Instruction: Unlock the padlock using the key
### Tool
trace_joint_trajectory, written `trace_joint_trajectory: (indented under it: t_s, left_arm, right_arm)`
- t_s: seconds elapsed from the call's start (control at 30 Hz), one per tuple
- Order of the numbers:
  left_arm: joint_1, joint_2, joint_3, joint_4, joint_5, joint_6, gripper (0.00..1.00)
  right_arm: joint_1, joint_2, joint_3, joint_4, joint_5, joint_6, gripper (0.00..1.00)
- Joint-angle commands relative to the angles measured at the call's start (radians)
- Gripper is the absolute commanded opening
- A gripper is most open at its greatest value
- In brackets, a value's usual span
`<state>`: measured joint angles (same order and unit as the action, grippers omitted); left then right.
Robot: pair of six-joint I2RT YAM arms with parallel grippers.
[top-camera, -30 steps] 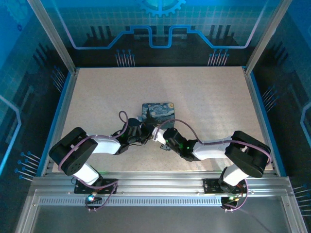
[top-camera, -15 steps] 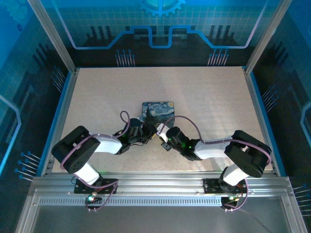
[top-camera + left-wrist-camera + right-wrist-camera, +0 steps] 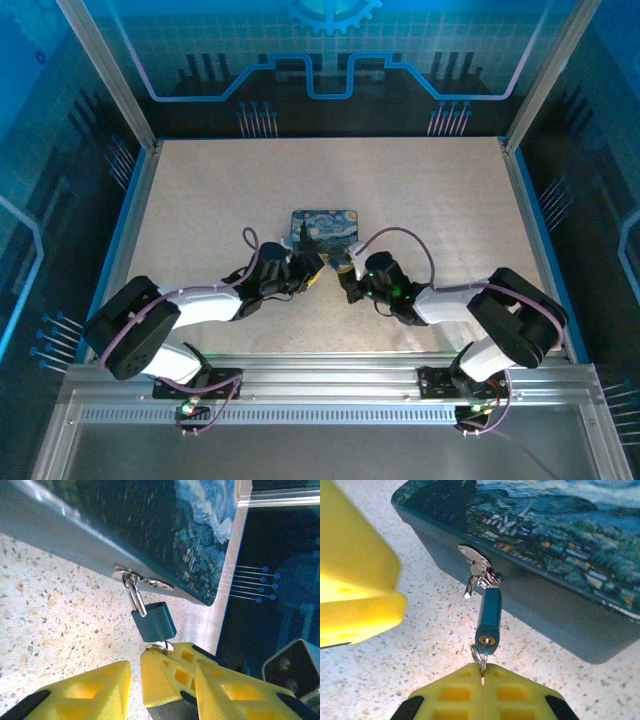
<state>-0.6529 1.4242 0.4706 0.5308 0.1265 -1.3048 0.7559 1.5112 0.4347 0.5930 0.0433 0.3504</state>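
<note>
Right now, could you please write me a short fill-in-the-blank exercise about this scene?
The padlock hangs from the hasp of the painted ____. The right end effector is shut on the ____. The left end effector stands ____, apart from the padlock.
Missing words: tin; key; open.

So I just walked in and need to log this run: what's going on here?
The right claw is shut on the key, which sits in the bottom of the padlock hanging from the hasp of the tin. One end of the shackle looks free, so the lock seems to have sprung open. The left claw is open beside it, holding nothing.
</note>
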Motion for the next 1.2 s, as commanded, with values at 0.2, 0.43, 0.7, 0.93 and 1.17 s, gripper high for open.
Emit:
trace_joint_trajectory:
  t_s: [0.2,0.43,0.7,0.93,1.17]
  left_arm:
    - [0.044,-0.169,0.016,-0.265,-0.058,0.130,0.44]
    - [0.064,-0.268,0.029,-0.403,-0.109,0.184,0.50]
    - [0.093,-0.323,0.004,-0.445,-0.115,0.189,0.53]
    - [0.152,-0.384,0.008,-0.530,-0.120,0.242,0.60]
    - [0.250,-0.421,0.040,-0.600,-0.080,0.326,0.73]
  right_arm:
    - [-0.089,0.019,-0.046,0.139,-0.255,0.331,0.00]
    - [-0.116,0.094,-0.026,0.138,-0.371,0.496,0.00]
    - [-0.120,0.178,-0.007,0.164,-0.416,0.539,0.02]
    - [-0.130,0.096,-0.022,0.078,-0.378,0.486,0.26]
    - [-0.187,-0.030,-0.034,-0.001,-0.414,0.407,0.50]
